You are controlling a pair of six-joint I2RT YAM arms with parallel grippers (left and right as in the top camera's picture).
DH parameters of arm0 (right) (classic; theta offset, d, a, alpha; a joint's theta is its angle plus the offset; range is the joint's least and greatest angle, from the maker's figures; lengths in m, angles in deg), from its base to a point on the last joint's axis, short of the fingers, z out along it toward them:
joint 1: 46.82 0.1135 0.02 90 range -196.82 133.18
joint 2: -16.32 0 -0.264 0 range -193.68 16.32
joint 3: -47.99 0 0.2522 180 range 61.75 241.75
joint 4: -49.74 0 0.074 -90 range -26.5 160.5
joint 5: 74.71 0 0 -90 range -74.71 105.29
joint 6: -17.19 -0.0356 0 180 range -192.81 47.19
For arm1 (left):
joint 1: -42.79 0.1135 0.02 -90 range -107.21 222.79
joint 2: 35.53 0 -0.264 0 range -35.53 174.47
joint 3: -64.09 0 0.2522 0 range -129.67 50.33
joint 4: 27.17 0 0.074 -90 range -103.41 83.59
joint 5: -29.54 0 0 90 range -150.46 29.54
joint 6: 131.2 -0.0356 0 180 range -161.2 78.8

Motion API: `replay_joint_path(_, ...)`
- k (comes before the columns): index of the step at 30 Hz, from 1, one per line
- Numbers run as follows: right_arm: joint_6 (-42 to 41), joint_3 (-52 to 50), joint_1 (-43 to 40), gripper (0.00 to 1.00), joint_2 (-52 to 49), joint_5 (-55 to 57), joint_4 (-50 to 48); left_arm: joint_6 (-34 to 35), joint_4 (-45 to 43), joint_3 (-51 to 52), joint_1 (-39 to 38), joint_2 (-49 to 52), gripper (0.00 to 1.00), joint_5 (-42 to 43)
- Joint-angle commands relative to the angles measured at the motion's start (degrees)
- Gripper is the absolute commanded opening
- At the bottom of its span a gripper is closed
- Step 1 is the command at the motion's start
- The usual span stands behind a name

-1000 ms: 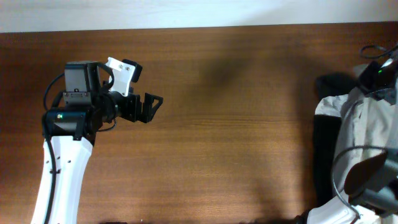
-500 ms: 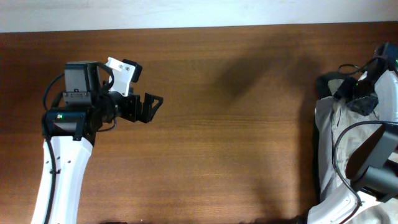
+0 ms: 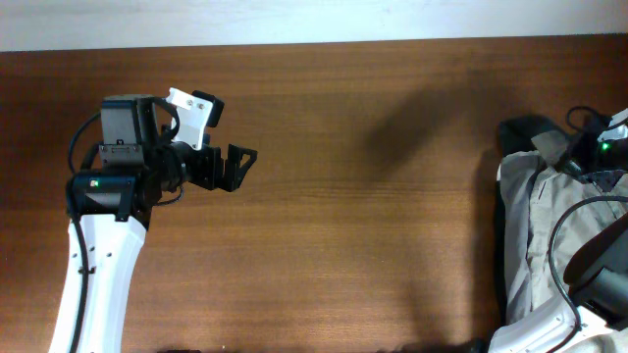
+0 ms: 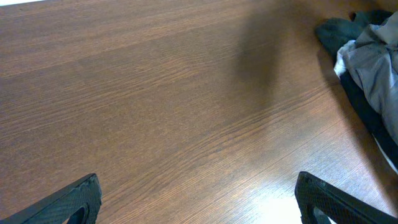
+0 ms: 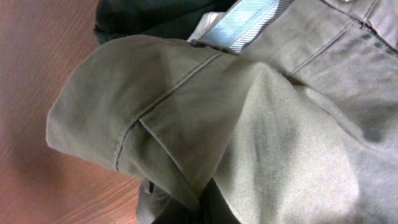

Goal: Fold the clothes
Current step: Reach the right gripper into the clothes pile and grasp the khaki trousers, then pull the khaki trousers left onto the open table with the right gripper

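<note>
The khaki shorts (image 5: 261, 124) fill the right wrist view, with a seamed fold raised to the left and a pale blue inner edge (image 5: 249, 15) at the top. The cloth gathers into my right gripper (image 5: 208, 202), which looks shut on it; the fingers are mostly hidden by fabric. From overhead, the shorts (image 3: 545, 226) lie in a pile at the table's right edge, with my right gripper (image 3: 579, 152) at the pile's top. My left gripper (image 3: 238, 167) is open and empty, far to the left over bare table (image 4: 199, 202).
A dark garment (image 3: 517, 132) lies under and beside the shorts, and it also shows in the right wrist view (image 5: 155, 12). The pile shows in the left wrist view (image 4: 373, 56) at the top right. The brown wooden table (image 3: 373, 226) stretches between the arms.
My right arm has moved at the far right edge and come down onto the top of the pile. Its shadow on the table slid right. The left arm has not moved.
</note>
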Motion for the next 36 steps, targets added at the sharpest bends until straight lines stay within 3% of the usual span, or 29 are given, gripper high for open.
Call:
replay_joint_path(1, 0.3, 2.1, 0.6, 0.04, 2.9, -8.5, 0.7, 0.5, -0.1, -0.7, -0.1, 0.3, 0.99, 0.4)
replay_joint_path(5, 2.9, 7.8, 8.4, 0.04, 13.2, -9.6, 2.7, 1.1, -0.3, -1.2, 0.2, 0.3, 0.99, -0.9)
replay_joint_path(8, 4.1, 15.3, 22.5, 0.04, 19.6, -7.2, 0.5, 7.1, 0.9, -4.5, 3.3, 0.2, 0.99, -5.5)
replay_joint_path(12, 0.6, 19.2, 44.3, 0.04, 18.8, -1.8, -7.3, 7.2, 5.4, -11.4, 9.5, 0.2, 0.99, -5.5)
replay_joint_path(13, 0.6, 19.2, 52.6, 0.04, 16.3, 0.3, -9.5, 7.2, 6.9, -14.2, 12.1, 0.2, 0.99, -5.4)
replay_joint_path(16, -0.5, 19.2, 65.5, 0.04, 9.8, 1.7, -11.4, 7.1, 9.4, -18.3, 14.9, 0.2, 0.99, -5.5)
replay_joint_path(17, -0.5, 19.2, 69.3, 0.11, 7.3, 1.7, -11.0, 7.1, 10.2, -19.2, 15.4, 0.2, 0.99, -6.0)
replay_joint_path(18, -0.4, 19.2, 74.0, 0.27, 4.2, 1.9, -10.0, 7.1, 11.4, -20.8, 15.8, 0.2, 0.99, -8.9)
replay_joint_path(20, -0.6, 19.2, 77.9, 0.37, 2.4, 8.9, -8.4, 7.1, 13.3, -23.2, 15.8, 0.2, 0.99, -14.7)
replay_joint_path(22, -3.8, 19.4, 77.4, 0.40, 3.7, 15.2, -7.6, 6.7, 14.1, -24.5, 15.8, 0.2, 0.99, -15.5)
replay_joint_path(26, -7.1, 19.8, 67.6, 0.46, 11.7, 15.4, -5.0, 6.6, 14.8, -24.7, 14.9, 0.9, 0.99, -15.0)
replay_joint_path(29, -9.6, 19.8, 59.8, 0.46, 16.0, 15.1, -1.5, 1.0, 15.6, -24.7, 10.7, 3.9, 0.99, -6.7)
replay_joint_path(31, -9.5, 19.8, 54.1, 0.46, 19.4, 12.8, 0.6, -3.5, 16.4, -24.7, 4.5, 9.2, 0.99, -6.0)
replay_joint_path(33, -9.5, 19.8, 51.4, 0.46, 22.7, 12.4, 2.3, -6.5, 15.7, -24.7, -1.9, 16.3, 0.89, -6.0)
replay_joint_path(35, -9.5, 19.8, 51.0, 0.46, 25.4, 12.7, 4.1, -7.3, 13.4, -24.7, -7.2, 24.4, 0.65, -6.1)
replay_joint_path(36, -9.5, 19.8, 51.0, 0.46, 26.2, 13.1, 5.0, -7.3, 12.3, -24.7, -8.9, 27.5, 0.59, -6.2)
